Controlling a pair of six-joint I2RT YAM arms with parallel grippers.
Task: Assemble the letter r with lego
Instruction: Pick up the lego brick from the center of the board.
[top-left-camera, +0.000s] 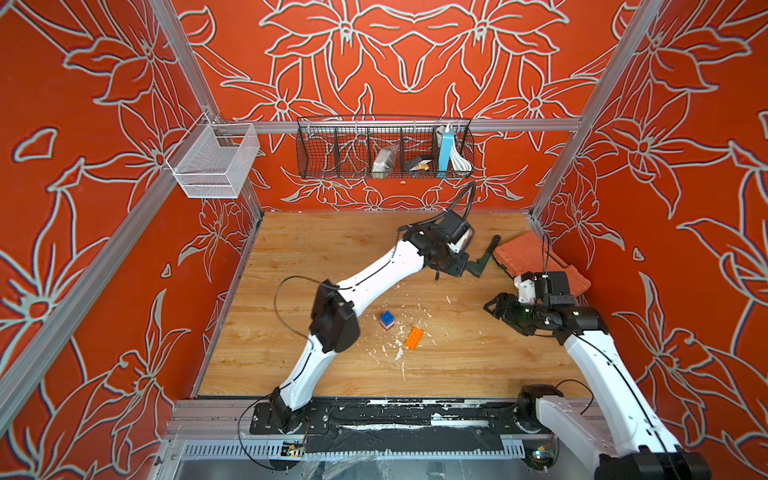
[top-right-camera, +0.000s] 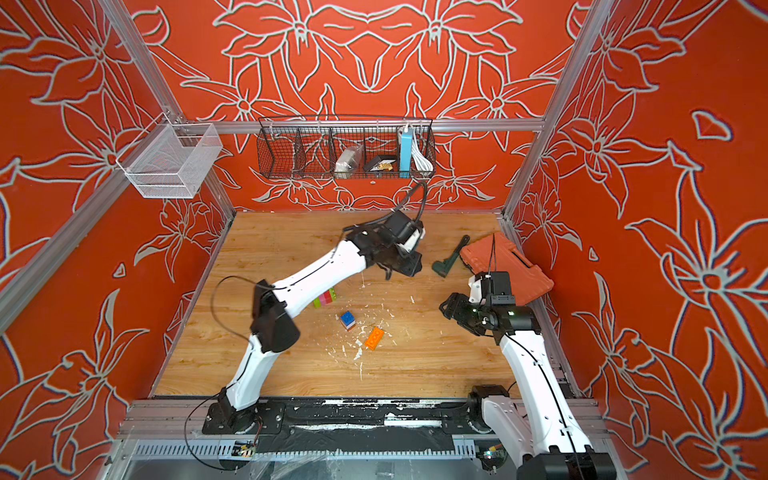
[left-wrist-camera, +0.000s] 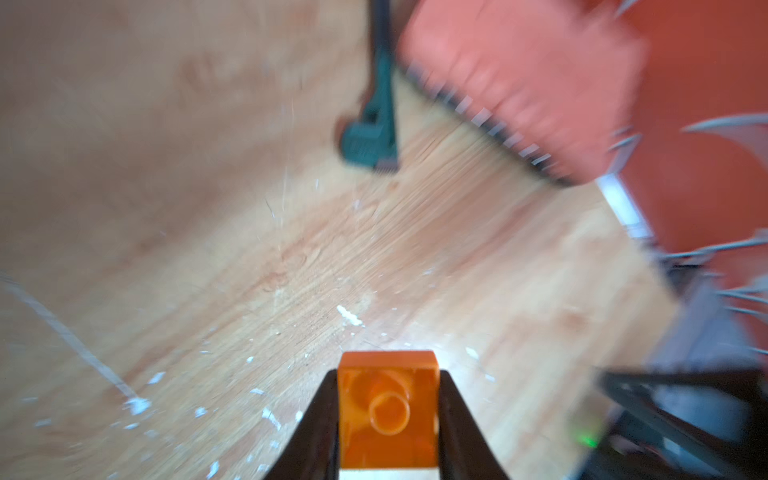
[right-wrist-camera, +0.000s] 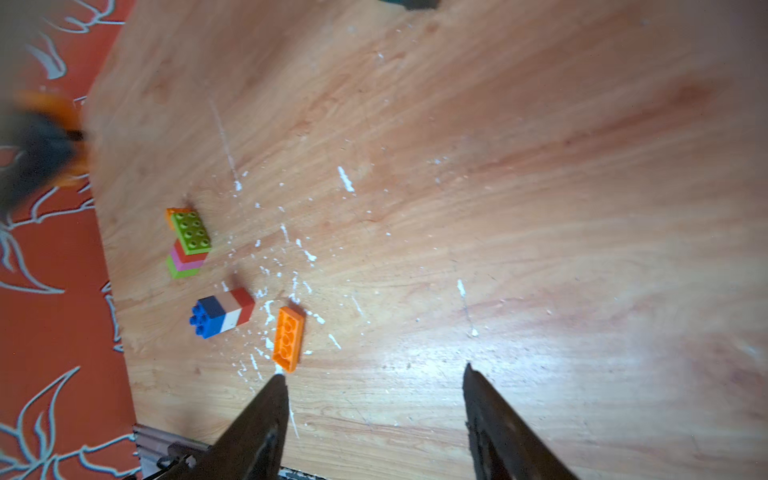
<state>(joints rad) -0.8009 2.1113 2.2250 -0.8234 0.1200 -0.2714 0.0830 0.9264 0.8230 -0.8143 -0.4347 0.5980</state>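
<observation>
**Lego brick (left-wrist-camera: 388, 415) clamped aloft**

Left gripper (left-wrist-camera: 388, 374) is squeezing the orange brick above the table (top-left-camera: 332, 249), toward its far right corner. Right gripper (right-wrist-camera: 372, 372) is hanging spread and empty. Other bricks (right-wrist-camera: 222, 311) are lying mid-table. Sticking out past the fingertips, the held brick sits square between them.

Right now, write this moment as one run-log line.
left tool: shut on orange brick | right tool: open, empty | blue-white-red stack: on table

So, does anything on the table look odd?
White flecks lie scattered on the table around the loose orange brick, like chipped paint. A dark green tool lies beside the orange-red case.
</observation>
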